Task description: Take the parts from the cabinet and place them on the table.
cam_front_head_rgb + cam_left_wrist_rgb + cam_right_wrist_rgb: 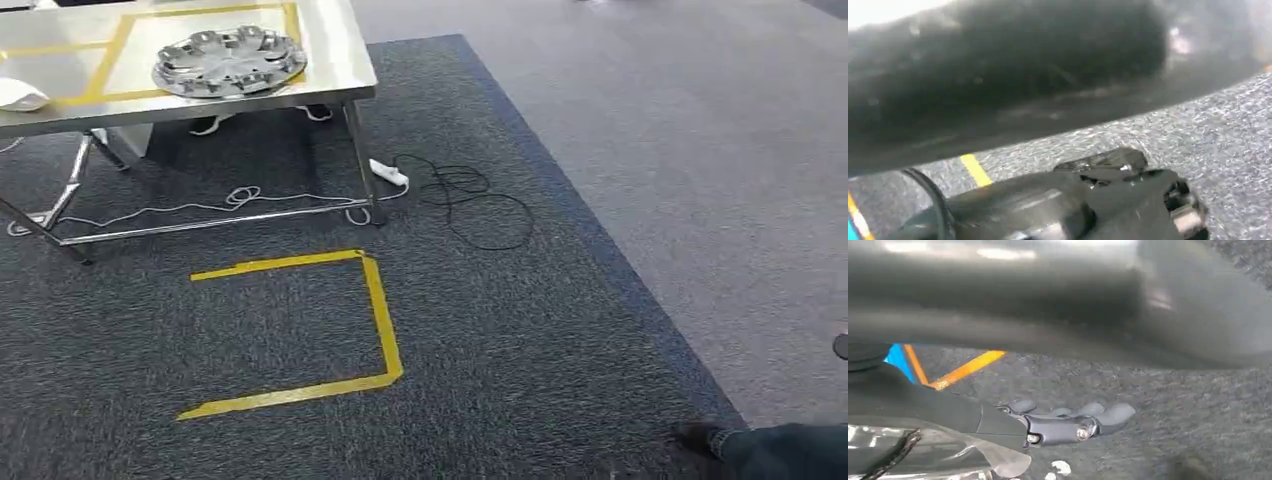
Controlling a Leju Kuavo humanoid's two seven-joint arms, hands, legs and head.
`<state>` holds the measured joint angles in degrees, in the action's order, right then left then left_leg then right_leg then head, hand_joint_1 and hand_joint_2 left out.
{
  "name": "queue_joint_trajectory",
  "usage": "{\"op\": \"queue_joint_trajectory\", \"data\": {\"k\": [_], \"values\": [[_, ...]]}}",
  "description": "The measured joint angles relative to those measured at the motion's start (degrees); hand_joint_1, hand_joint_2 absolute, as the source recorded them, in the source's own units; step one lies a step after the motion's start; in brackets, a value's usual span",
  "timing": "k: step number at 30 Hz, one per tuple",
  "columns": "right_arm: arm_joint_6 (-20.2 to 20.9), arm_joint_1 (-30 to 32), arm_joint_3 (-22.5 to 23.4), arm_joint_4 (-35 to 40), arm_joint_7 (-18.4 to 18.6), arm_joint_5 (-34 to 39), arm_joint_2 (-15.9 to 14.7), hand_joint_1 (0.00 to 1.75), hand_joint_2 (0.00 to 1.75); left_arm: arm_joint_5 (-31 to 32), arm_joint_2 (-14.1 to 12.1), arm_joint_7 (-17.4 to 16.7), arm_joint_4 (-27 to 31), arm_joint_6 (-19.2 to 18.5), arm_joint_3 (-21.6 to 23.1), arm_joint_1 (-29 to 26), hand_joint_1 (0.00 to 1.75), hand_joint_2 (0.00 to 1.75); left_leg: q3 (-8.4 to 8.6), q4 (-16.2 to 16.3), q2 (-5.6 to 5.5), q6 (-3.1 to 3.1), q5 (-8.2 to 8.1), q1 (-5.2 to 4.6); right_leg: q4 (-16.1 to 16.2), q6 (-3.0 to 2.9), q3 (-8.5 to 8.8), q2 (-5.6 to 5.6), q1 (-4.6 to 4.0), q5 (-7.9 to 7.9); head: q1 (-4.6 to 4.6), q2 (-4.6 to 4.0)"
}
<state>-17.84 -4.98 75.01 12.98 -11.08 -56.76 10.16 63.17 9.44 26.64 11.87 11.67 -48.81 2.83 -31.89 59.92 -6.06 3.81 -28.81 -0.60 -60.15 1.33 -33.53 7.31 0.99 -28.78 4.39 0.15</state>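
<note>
Grey carpet, steel table (340, 60) far left. One silver part (229, 61) already on table inside yellow tape outline; cabinet not visible, so remaining count unknown. Right hand (1073, 422) hangs over carpet, fingers loosely extended, empty. Left hand (1128, 195) blurred, grasp unclear. Judged: between trips.

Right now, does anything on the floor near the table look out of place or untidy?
Yes. A white power strip lies on the carpet by the table leg, with a black cable in loose coils beside it and a white cable trailing under the table. They could catch a foot.
</note>
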Motion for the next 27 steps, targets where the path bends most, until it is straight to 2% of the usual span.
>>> {"op": "queue_joint_trajectory", "data": {"k": [2,3,4,5,6,7,8,9,10,11,12,13,14,15,16,17,19,20,21,22,23,24,25,26,27], "values": [[0.09,0.26,0.04,0.0,-0.04,0.04,0.0,0.0,0.0,-0.09,0.09,0.04,0.0,-0.02,0.0,0.26,0.0,0.0,0.04,-0.33,1.15,-0.03,0.06,-0.23,0.55,0.78,-0.35,1.37,0.48,0.5,-0.17,0.0],[0.09,0.37,0.09,0.0,-0.2,0.09,-0.02,0.0,0.0,-0.09,0.13,0.15,0.0,-0.02,0.0,0.39,0.0,0.0,0.56,-2.04,2.21,-0.49,0.73,0.19,1.01,1.25,-0.87,1.76,0.11,0.77,-0.15,0.0],[0.22,0.42,0.18,0.0,-0.59,0.22,-0.02,0.0,0.0,-0.11,0.07,0.39,0.0,0.0,0.0,0.69,0.0,0.0,1.04,-3.35,3.29,-1.35,1.39,0.48,-0.18,1.09,-1.39,-2.35,-0.05,-0.13,-0.04,0.02],[0.53,0.25,0.26,0.0,-0.94,0.39,-0.02,0.0,0.0,-0.15,0.16,0.68,0.0,0.0,0.0,0.66,0.0,0.0,1.09,-3.75,3.95,-1.18,1.64,0.42,-2.61,1.2,-2.65,-4.85,-0.16,-2.02,0.44,0.0],[1.03,-0.1,0.33,0.0,-1.22,0.57,-0.04,0.0,0.0,-0.15,0.11,0.81,0.0,0.0,0.0,0.55,0.0,0.0,0.91,-3.73,5.07,-1.21,1.74,0.33,-6.57,1.44,-4.52,-6.04,-0.12,-4.31,0.66,0.0],[1.11,-0.39,0.35,0.0,-1.44,0.68,-0.04,0.0,0.0,-0.17,0.07,0.87,0.0,0.0,-0.02,0.38,0.0,0.0,0.82,-3.6,6.14,-1.25,1.73,0.22,-10.43,1.7,-6.23,-6.67,-0.1,-6.18,0.61,0.0],[1.14,-0.51,0.37,0.0,-1.53,0.7,-0.04,0.0,0.0,-0.17,0.05,0.87,0.0,-0.02,-0.02,0.3,0.0,0.0,0.7,-3.56,7.26,-1.3,1.7,0.12,-13.62,1.9,-7.56,-6.95,-0.08,-7.44,0.57,0.0],[1.14,-0.45,0.41,0.0,-1.55,0.72,-0.04,0.0,0.0,-0.17,0.03,0.87,0.0,0.0,-0.02,0.38,0.0,0.0,0.57,-3.5,8.06,-1.3,1.7,0.02,-14.81,2.02,-7.86,-7.06,-0.09,-7.45,0.59,0.0],[1.14,-0.23,0.44,0.0,-1.55,0.72,-0.04,0.0,0.0,-0.17,0.0,0.9,0.0,-0.02,-0.02,0.6,0.0,0.0,0.47,-3.43,8.96,-1.31,1.7,-0.05,-12.92,2.01,-6.35,-7.28,-0.1,-5.92,0.59,0.0],[1.14,-0.15,0.44,0.0,-1.55,0.72,-0.04,0.0,0.0,-0.17,-0.02,0.9,0.0,-0.02,-0.02,0.69,0.0,0.0,0.46,-3.38,9.33,-1.32,1.7,-0.09,-10.91,1.98,-5.04,-7.43,-0.11,-4.84,0.61,0.0],[1.14,-0.13,0.44,0.0,-1.55,0.72,-0.04,0.0,0.0,-0.17,-0.02,0.9,0.0,0.0,-0.02,0.73,0.0,0.0,0.46,-3.36,9.45,-1.32,1.7,-0.1,-10.1,1.96,-4.54,-7.48,-0.12,-4.45,0.63,0.0],[1.14,-0.07,0.46,0.0,-1.53,0.79,-0.04,0.0,0.0,-0.17,-0.02,0.9,0.0,0.0,-0.02,0.83,0.0,0.0,0.46,-3.29,10.05,-1.35,1.68,-0.14,-5.68,1.82,-1.8,-7.84,-0.17,-2.58,0.61,0.0],[1.14,-0.2,0.48,0.0,-1.53,0.87,-0.07,0.0,0.0,-0.17,-0.04,0.9,0.0,0.0,-0.02,1.01,0.0,0.0,0.63,-3.06,10.91,-1.61,1.59,-0.2,1.77,1.34,2.81,-10.34,-0.52,-0.85,0.61,0.0],[1.14,-0.47,0.5,0.0,-1.46,0.9,-0.07,0.0,0.0,-0.17,-0.09,0.87,0.0,0.02,-0.02,1.06,0.0,0.0,0.54,-3.02,11.41,-2.05,1.48,-0.6,2.75,0.55,3.3,-11.2,-0.89,-1.56,0.55,0.0],[1.16,-0.62,0.5,0.0,-1.44,1.05,-0.07,0.0,0.0,-0.17,-0.2,0.87,0.0,0.02,-0.02,1.16,0.0,0.0,0.58,-2.88,11.76,-2.43,1.57,-0.48,3.06,-0.12,3.48,-10.41,-0.91,-0.86,0.46,0.0],[1.11,-0.54,0.59,0.0,-1.27,1.18,-0.07,0.0,0.0,-0.17,-0.19,0.87,0.0,0.02,-0.04,1.42,0.0,0.0,0.63,-2.91,12.22,-2.72,1.74,-0.38,3.05,-0.44,2.61,-9.91,-1.02,-0.7,0.48,0.0],[0.96,-0.3,0.96,0.0,-0.83,1.38,-0.11,0.0,0.0,-0.17,-0.17,0.87,0.0,0.02,-0.02,1.62,0.0,0.0,0.82,-3.05,12.96,-3.21,1.77,-0.38,3.35,-1.04,2.57,-9.13,-0.98,-0.41,0.57,0.0],[0.94,-0.2,1.09,0.0,-0.65,1.49,-0.11,0.0,0.0,-0.26,-0.33,0.87,0.0,0.02,-0.04,1.71,0.0,0.0,0.63,-2.34,11.69,-3.75,1.02,-0.16,3.74,-1.41,3.21,-8.67,-0.46,0.21,0.53,0.0],[0.85,-0.3,1.14,0.0,-0.39,1.53,-0.11,0.0,0.0,-0.28,-0.35,0.9,0.0,0.02,-0.04,1.69,0.0,0.0,-0.3,0.01,8.9,-4.24,-1.51,0.02,3.76,-1.76,2.87,-8.1,-0.33,0.59,0.22,0.0],[0.83,-0.39,1.16,0.0,-0.35,1.53,-0.13,0.0,0.0,-0.28,-0.35,0.87,0.0,0.02,-0.07,1.56,0.0,0.0,-1.6,3.68,7.58,-4.54,-4.1,0.38,3.75,-1.93,2.5,-7.58,-0.31,0.95,0.15,0.0],[0.85,-0.41,1.22,0.0,-0.31,1.53,-0.13,0.0,0.0,-0.28,-0.44,0.88,0.0,0.02,-0.11,1.4,0.0,0.0,-3.47,8.66,6.86,-4.78,-6.73,0.67,3.72,-1.99,2.11,-6.91,-0.31,1.24,0.15,0.0],[0.85,-0.38,1.29,0.0,-0.28,1.51,-0.13,0.0,0.0,-0.31,-0.46,0.87,0.0,0.02,-0.11,1.24,0.0,0.0,-5.14,13.22,6.6,-4.95,-8.59,0.8,3.64,-1.92,1.7,-6.07,-0.31,1.5,0.15,0.0],[0.85,-0.24,1.31,0.0,-0.22,1.51,-0.13,0.0,0.0,-0.33,-0.46,0.9,0.0,0.02,-0.11,1.14,0.0,0.0,-5.62,14.92,6.54,-5.08,-8.8,0.89,3.57,-1.81,1.42,-5.27,-0.31,1.72,0.15,0.0],[0.87,-0.13,1.33,0.0,-0.22,1.49,-0.13,0.0,0.0,-0.35,-0.46,0.9,0.0,0.02,-0.11,1.12,0.0,0.0,-4.86,13.89,6.5,-5.09,-7.73,1.0,3.54,-1.68,1.21,-4.6,-0.28,1.87,0.13,0.0],[0.87,-0.06,1.33,0.0,-0.22,1.46,-0.13,0.0,0.0,-0.35,-0.46,0.9,0.0,0.0,-0.11,1.14,0.0,0.0,-3.02,10.55,6.41,-5.05,-5.65,1.13,3.49,-1.5,1.06,-3.85,-0.25,2.06,0.17,0.0]]}}
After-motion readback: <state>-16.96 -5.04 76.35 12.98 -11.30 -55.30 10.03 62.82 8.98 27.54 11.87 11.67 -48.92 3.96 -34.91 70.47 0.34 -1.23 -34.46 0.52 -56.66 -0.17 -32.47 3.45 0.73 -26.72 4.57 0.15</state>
